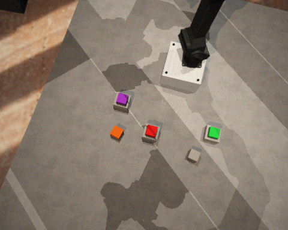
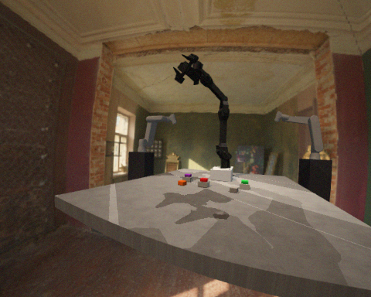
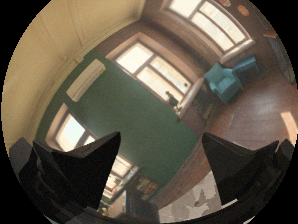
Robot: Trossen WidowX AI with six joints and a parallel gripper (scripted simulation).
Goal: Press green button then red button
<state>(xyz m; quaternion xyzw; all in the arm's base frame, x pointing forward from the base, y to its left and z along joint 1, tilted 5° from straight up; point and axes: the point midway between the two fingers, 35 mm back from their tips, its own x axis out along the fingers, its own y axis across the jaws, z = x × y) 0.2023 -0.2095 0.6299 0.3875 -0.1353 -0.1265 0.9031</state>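
Green button [image 1: 214, 132] sits unpressed, red button [image 1: 151, 130] beside it. Gripper [image 2: 182, 69] is raised high above the table, jaws spread wide, holding nothing, probably before descent.

The top view looks steeply down on the table [image 1: 65, 168], the exterior faces it from afar, sharing the buttons, while the wrist view faces the room.

Grey counter [image 1: 65, 168], patchy shadows and pale lines across it. Resting on it: white base block [image 1: 182, 70] at far side; purple button [image 1: 122, 99] nearer, left; then a row of orange block [image 1: 116, 132], red button [image 1: 151, 131], green button [image 1: 213, 132]; small grey block [image 1: 194, 155] nearest, between red and green.
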